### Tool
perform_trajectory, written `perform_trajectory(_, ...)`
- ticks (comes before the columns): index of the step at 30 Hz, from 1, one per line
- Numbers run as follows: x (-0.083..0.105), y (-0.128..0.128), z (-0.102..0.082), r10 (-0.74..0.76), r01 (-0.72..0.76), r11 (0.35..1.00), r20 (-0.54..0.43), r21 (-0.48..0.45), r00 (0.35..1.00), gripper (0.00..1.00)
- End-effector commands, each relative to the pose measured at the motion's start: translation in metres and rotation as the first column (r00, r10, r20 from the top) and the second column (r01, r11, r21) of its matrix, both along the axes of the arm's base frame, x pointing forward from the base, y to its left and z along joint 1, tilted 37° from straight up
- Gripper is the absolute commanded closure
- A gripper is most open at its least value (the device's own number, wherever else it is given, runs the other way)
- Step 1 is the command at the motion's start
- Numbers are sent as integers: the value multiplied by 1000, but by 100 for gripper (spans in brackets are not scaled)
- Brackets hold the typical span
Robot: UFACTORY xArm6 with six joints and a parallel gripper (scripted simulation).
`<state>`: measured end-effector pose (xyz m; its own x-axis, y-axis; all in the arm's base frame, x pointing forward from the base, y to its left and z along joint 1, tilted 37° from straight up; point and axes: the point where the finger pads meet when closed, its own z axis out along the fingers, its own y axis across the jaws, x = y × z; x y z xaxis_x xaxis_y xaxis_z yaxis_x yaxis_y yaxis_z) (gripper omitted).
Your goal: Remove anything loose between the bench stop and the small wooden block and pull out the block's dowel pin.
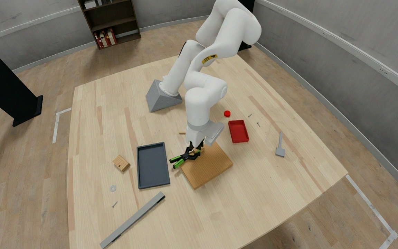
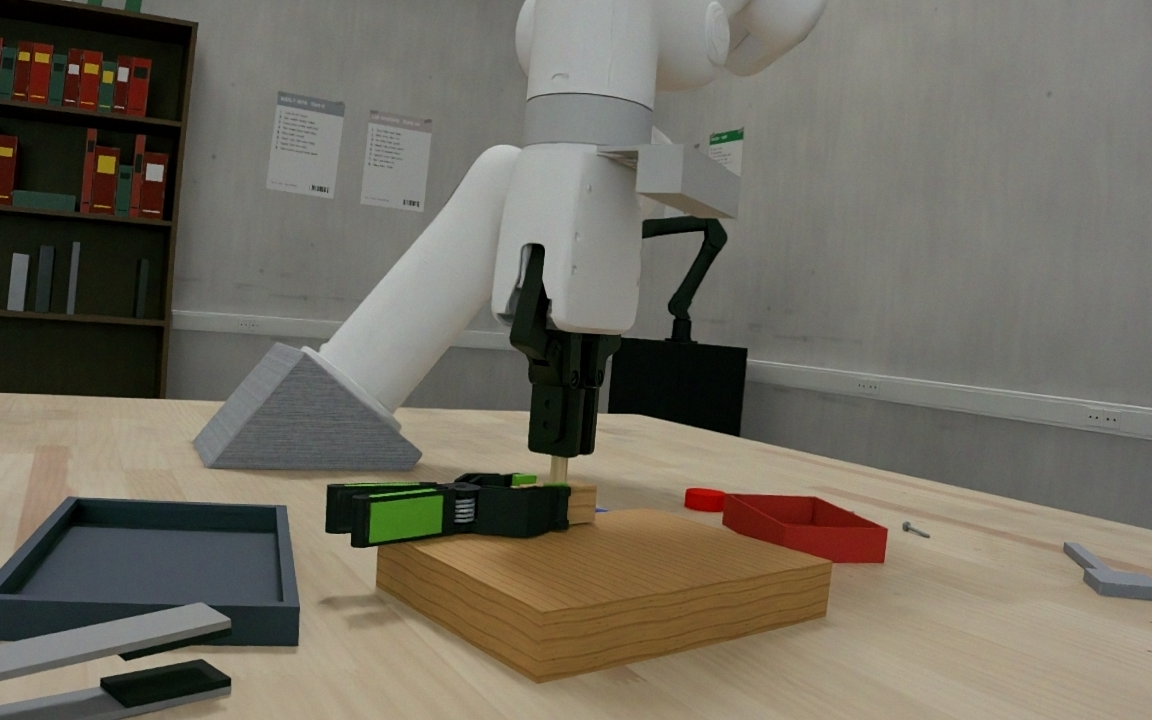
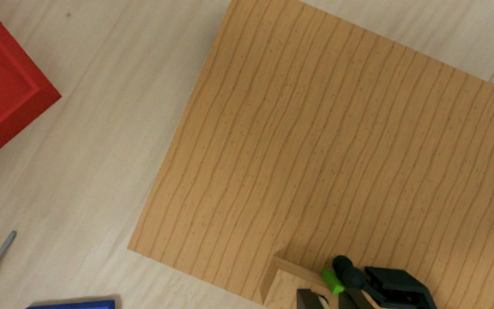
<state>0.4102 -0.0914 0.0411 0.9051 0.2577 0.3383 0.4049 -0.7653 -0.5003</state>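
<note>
The bench board (image 2: 602, 586) lies on the table, also seen in the overhead view (image 1: 206, 165) and the wrist view (image 3: 337, 150). The small wooden block (image 2: 576, 501) lies flat at its back corner. The black and green spring clamp (image 2: 437, 512) grips the block, its handles sticking out past the board edge (image 1: 183, 157). The dowel pin (image 2: 559, 469) stands upright out of the block's top. My gripper (image 2: 562, 438) points straight down and is shut on the upper part of the pin. The bench stop is hidden behind clamp and block.
A dark grey tray (image 1: 151, 165) lies left of the board. A red tray (image 1: 238, 130) and red cap (image 1: 227, 113) lie to the right. A spare wooden block (image 1: 121, 163), a grey bar (image 1: 132, 219), a washer (image 1: 112, 186) and loose screws are scattered around.
</note>
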Motion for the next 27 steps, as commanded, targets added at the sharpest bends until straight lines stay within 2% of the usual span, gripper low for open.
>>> perform_trajectory(1,1,-1,1,33,-33,999,29,-8,999,100)
perform_trajectory(27,1,-1,1,178,-174,984,132,-43,975,100)
